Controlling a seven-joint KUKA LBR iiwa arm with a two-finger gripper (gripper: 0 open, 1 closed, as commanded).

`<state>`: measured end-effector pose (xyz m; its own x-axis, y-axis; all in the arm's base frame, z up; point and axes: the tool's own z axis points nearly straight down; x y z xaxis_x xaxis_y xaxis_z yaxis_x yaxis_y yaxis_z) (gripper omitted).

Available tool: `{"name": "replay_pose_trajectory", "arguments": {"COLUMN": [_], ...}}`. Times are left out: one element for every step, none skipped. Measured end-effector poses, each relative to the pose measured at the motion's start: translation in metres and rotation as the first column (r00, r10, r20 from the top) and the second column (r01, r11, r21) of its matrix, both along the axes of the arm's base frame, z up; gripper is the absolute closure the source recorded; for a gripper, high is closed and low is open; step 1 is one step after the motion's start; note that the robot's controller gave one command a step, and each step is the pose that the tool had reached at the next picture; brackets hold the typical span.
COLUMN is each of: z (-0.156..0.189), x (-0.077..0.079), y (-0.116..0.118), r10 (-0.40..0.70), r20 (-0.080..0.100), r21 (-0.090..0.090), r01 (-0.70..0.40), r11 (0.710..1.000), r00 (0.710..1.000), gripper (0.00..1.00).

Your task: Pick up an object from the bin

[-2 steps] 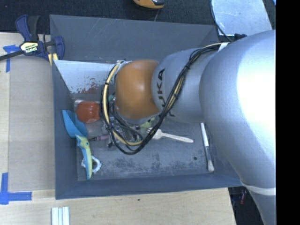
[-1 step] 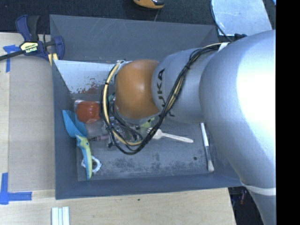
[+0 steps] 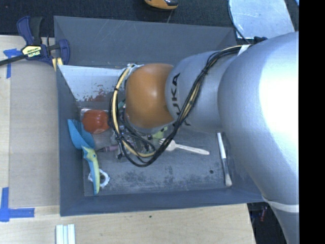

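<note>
The bin (image 3: 152, 34) holds one red ball (image 3: 95, 121), one blue piece (image 3: 76, 132), one yellow-and-blue strip (image 3: 92, 161), one white ring (image 3: 103, 178), one pale flat stick (image 3: 190, 148) and one thin white rod (image 3: 224, 159). That is six things counted. Whatever lies under the arm (image 3: 244, 95) cannot be counted.

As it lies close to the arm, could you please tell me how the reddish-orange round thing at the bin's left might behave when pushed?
The reddish-orange round thing looks ball-like, so it would probably roll if nudged. The blue piece close on its left might stop it soon. Its curved surface could slip from a pinch.
</note>
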<state>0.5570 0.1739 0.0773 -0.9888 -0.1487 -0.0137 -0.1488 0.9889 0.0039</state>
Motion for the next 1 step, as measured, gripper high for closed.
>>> {"name": "replay_pose_trajectory", "arguments": {"z": [0.0359], "x": [-0.0026], "y": [-0.0008], "r10": [0.000], "r20": [-0.010], "r21": [-0.003], "r01": [0.000], "r11": [1.000], "r00": [1.000], "gripper": [1.00]}}
